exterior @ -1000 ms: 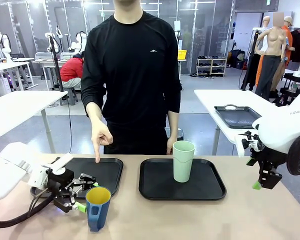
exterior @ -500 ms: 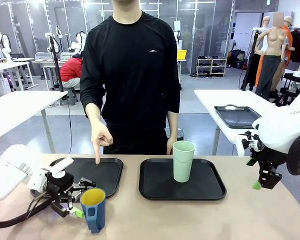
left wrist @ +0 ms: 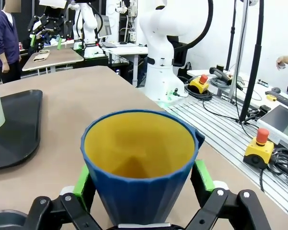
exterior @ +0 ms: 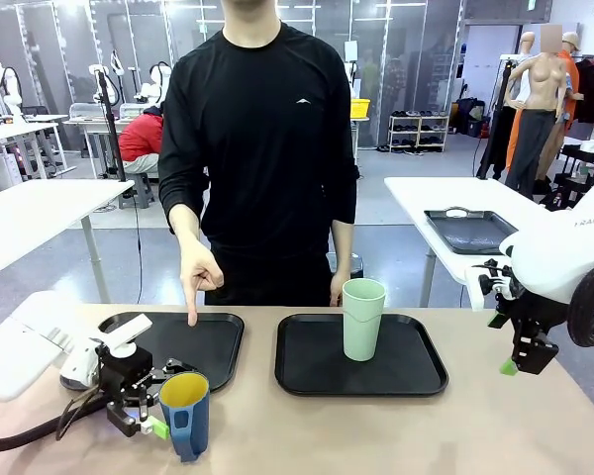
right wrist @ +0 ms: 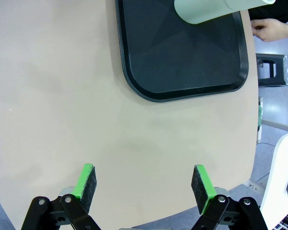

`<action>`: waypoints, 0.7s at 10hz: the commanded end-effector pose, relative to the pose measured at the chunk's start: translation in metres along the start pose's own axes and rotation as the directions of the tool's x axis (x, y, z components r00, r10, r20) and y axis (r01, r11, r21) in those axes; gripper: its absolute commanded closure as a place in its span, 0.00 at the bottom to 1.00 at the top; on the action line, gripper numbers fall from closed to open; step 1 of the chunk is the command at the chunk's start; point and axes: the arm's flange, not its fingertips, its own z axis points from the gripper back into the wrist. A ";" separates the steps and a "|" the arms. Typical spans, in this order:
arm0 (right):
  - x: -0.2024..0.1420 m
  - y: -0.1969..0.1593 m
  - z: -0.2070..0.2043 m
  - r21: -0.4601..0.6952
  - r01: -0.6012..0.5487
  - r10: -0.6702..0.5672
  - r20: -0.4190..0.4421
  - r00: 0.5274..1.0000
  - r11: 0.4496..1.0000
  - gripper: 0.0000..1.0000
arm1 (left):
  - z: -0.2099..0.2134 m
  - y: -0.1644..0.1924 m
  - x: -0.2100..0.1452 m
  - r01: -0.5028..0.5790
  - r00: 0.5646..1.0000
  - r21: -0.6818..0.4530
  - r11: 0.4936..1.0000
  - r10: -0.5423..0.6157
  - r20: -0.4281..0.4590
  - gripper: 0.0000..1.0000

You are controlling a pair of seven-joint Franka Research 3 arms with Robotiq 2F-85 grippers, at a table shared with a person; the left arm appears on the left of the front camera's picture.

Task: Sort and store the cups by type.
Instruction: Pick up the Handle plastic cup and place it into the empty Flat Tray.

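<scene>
Blue mug (exterior: 185,416) — clamped by left gripper (left wrist: 140,184), apparently off-tray; right gripper (right wrist: 144,184) spread wide; tumbler (exterior: 362,318) on right tray (exterior: 416,371).

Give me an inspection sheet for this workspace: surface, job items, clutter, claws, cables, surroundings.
Surface: tan table with two black plastic trays, left and right.
Job items: tall pale mint-green tumbler upright on the right tray; dark blue handled mug with yellow inside on the table in front of the left tray.
Clutter: nothing seen.
Claws: left claw straddles the mug, pads at its sides, contact unclear; right claw open above bare table.
Cables: black cable on the left arm.
Surroundings: person's hand pointing at the left tray.
</scene>
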 end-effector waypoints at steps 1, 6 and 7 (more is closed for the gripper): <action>0.002 0.001 -0.003 -0.012 0.020 -0.021 -0.016 1.000 1.000 0.00 | 0.000 0.008 -0.005 0.018 1.000 -0.043 0.999 -0.017 0.021 0.00; 0.002 0.001 -0.003 -0.012 0.020 -0.021 -0.016 1.000 1.000 0.00 | -0.003 0.006 -0.011 0.046 0.995 -0.090 0.995 -0.038 0.089 0.00; 0.002 0.001 -0.003 -0.012 0.020 -0.021 -0.016 1.000 1.000 0.00 | -0.004 0.006 -0.013 0.047 0.994 -0.105 0.993 -0.036 0.099 0.00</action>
